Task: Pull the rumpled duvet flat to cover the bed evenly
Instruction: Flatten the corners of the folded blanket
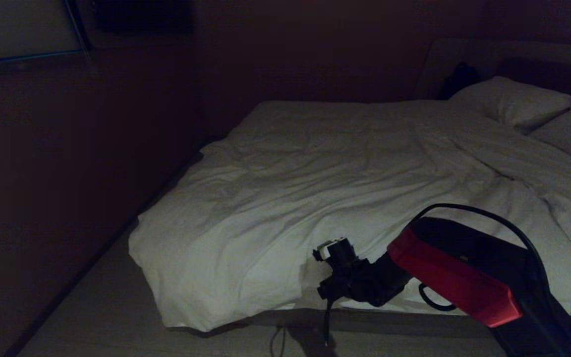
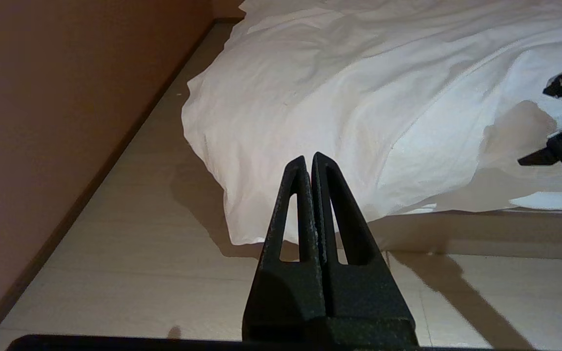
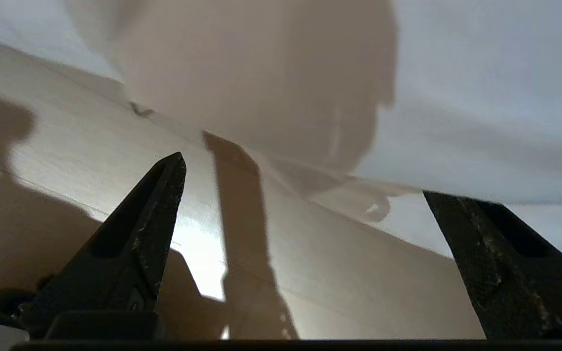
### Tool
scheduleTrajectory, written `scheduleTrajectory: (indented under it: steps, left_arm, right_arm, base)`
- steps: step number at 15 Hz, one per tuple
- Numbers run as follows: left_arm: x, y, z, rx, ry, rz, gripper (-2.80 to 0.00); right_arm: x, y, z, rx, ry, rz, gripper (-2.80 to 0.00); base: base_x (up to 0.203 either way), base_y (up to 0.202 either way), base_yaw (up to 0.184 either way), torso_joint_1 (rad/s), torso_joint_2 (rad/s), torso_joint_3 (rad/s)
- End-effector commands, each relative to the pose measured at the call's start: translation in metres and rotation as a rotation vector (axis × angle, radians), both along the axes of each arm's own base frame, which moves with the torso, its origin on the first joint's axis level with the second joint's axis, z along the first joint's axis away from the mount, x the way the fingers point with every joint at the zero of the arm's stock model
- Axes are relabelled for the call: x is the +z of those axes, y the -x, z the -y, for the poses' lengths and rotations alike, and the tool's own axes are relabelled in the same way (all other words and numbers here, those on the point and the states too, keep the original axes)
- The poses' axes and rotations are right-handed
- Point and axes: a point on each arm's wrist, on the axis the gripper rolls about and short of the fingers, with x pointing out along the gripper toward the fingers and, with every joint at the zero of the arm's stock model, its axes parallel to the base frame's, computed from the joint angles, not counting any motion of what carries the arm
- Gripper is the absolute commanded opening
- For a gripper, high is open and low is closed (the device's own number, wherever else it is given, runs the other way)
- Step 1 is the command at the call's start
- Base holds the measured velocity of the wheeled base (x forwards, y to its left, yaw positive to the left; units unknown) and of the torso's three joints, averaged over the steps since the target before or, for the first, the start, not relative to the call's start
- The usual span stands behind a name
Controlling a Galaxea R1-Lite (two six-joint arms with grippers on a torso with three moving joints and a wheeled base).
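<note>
White and wrinkled, the duvet [image 1: 315,188] lies spread over the bed [image 1: 414,317], its near-left corner hanging over the mattress edge toward the pale wooden floor [image 1: 107,317]. Two pillows [image 1: 513,101] sit at the head end, beside a dark wall [image 1: 92,148]. The right gripper [image 1: 327,272] hangs just in front of the duvet's overhanging near edge, jaws released wide with nothing between them. The left gripper [image 2: 310,158] is held low over the floor, near the hanging corner, jaws clenched together on nothing.
</note>
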Motion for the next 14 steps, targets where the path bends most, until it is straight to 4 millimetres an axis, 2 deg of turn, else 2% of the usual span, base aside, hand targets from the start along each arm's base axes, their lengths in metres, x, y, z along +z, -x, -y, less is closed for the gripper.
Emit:
scheduleTrajectory:
  steps: [1, 7, 14]
  left_arm:
    - [0.0, 0.0, 0.0, 0.0, -0.001, 0.0, -2.8]
    - [0.0, 0.0, 0.0, 0.0, 0.0, 0.001, -2.8]
    - [0.0, 0.0, 0.0, 0.0, -0.002, 0.0, -2.8]
  right_arm:
    - [-0.002, -0.003, 0.0, -0.032, 0.038, -0.022, 0.0]
    - [-0.001, -0.015, -0.006, -0.053, 0.009, 0.007, 0.0]
    - [0.0, -0.021, -0.01, -0.086, 0.017, -0.059, 0.0]
  base:
    - [0.0, 0.0, 0.0, 0.0, 0.0, 0.0]
    - [0.0, 0.0, 0.0, 0.0, 0.0, 0.0]
    - [0.0, 0.0, 0.0, 0.0, 0.0, 0.0]
